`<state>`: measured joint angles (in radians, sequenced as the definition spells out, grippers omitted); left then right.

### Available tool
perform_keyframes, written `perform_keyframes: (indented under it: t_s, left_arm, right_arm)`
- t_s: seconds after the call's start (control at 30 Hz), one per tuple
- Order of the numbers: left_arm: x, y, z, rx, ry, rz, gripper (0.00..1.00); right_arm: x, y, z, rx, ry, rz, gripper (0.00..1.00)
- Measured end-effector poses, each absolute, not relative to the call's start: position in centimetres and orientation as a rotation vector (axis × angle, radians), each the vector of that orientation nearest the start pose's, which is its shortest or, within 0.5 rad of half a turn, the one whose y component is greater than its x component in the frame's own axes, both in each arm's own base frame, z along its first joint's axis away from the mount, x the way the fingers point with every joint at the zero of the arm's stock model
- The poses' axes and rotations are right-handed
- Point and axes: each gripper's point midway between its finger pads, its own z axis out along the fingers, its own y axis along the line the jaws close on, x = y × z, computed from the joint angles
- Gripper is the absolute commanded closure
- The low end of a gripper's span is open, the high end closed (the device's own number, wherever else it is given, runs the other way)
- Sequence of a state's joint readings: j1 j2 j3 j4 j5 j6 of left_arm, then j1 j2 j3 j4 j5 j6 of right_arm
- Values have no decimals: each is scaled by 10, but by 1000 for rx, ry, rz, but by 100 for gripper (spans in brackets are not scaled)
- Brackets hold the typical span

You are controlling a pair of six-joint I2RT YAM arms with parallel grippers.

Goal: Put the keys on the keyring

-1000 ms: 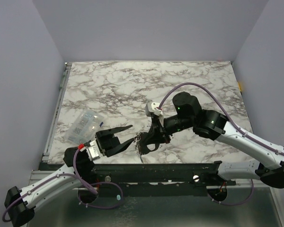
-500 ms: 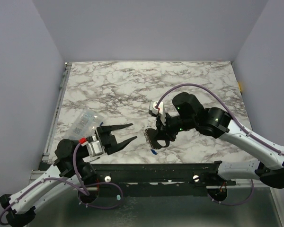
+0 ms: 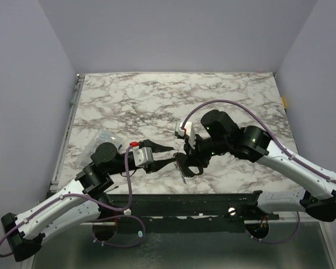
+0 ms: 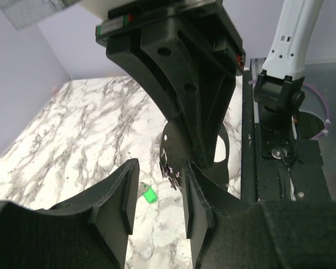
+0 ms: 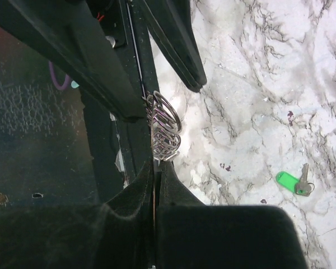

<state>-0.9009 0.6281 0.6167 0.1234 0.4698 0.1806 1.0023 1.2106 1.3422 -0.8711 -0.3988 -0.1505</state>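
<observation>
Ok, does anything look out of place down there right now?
Only the green key: it lies loose on the table, apart from the ring pinched in the shut right pincer. The open left pincer hovers by the ring, holding nothing.

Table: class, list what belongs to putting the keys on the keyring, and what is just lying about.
For the job:
keyring, pinched in the right claw
green key, lying loose
left claw, open, close to the keyring

Lying about:
plastic bag
</observation>
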Motion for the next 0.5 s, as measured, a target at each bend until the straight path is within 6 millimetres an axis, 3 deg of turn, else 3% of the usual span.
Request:
perform_keyframes:
  t_s: [0.3, 0.5]
  left_arm:
    - [129, -281, 302, 1133, 1126, -924, 66]
    - [129, -286, 298, 1151, 1136, -940, 81]
  right_arm:
    - [115, 295, 261, -1486, 1896, 866, 99]
    - [117, 292, 258, -1482, 1908, 837, 99]
